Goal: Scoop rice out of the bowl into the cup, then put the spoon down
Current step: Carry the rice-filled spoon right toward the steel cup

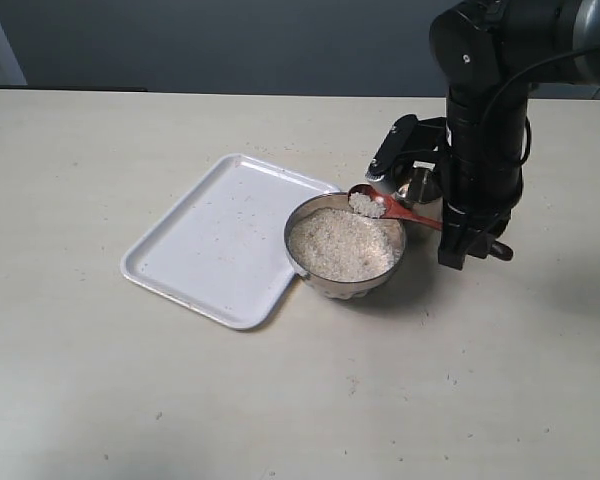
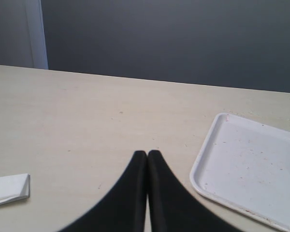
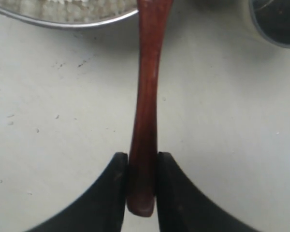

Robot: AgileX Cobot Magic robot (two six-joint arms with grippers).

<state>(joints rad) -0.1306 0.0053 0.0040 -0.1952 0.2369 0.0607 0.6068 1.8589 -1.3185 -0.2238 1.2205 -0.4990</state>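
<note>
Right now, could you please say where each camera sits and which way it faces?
Exterior: off the arms, high, looking down on tray, bowl, rice and spoon; right arm shows.
Left wrist: on the left arm, low, facing across the table; shut left tool shows.
Right wrist: on the right arm, looking down; right tool grips the spoon.
Shared: exterior and right wrist both show spoon and bowl; exterior and left wrist, the tray.

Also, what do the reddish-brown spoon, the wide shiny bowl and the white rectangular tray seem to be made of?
Reddish-brown spoon: probably wood, smooth with a slight sheen; faint streaks along the handle.
Wide shiny bowl: metal, likely polished steel; reflective ribbed wall.
White rectangular tray: likely plastic, glossy; uniform white, rounded raised rim.
</note>
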